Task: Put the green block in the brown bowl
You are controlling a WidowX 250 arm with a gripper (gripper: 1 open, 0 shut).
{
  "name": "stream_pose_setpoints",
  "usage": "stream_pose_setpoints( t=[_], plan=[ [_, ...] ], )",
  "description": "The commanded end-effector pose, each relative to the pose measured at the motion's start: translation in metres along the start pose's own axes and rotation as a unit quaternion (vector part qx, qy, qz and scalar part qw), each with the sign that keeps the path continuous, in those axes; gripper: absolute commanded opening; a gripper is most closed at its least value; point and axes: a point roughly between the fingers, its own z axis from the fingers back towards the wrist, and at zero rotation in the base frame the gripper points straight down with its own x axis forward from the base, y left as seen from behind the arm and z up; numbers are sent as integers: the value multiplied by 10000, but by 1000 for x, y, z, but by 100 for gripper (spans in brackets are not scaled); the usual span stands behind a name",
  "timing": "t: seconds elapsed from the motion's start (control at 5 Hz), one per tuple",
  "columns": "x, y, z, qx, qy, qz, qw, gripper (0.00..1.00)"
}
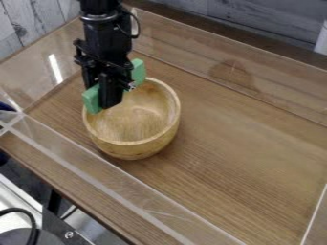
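Observation:
The brown bowl [132, 120] is a round light wooden bowl standing on the table's left half. My black gripper [110, 93] points straight down over the bowl's far-left rim and is shut on the green block [94, 96]. The block is a bright green bar held tilted between the fingers, one end showing at the lower left and the other at the upper right of the fingers. Its lower end hangs just above the bowl's rim. The bowl's inside shows nothing in it.
The wooden table [230, 144] is fenced by clear acrylic walls, with one edge [76, 158] running along the front left. A grey plank wall stands behind at the top left.

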Motion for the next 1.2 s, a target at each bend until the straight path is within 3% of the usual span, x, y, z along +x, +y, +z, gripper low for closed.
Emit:
stream_pose_setpoints(
  t=[0.0,1.0],
  plan=[
    [4,-1,12,159,-247,-34,9996,0],
    [6,-10,-2,114,-119,-123,9998,0]
  ],
)
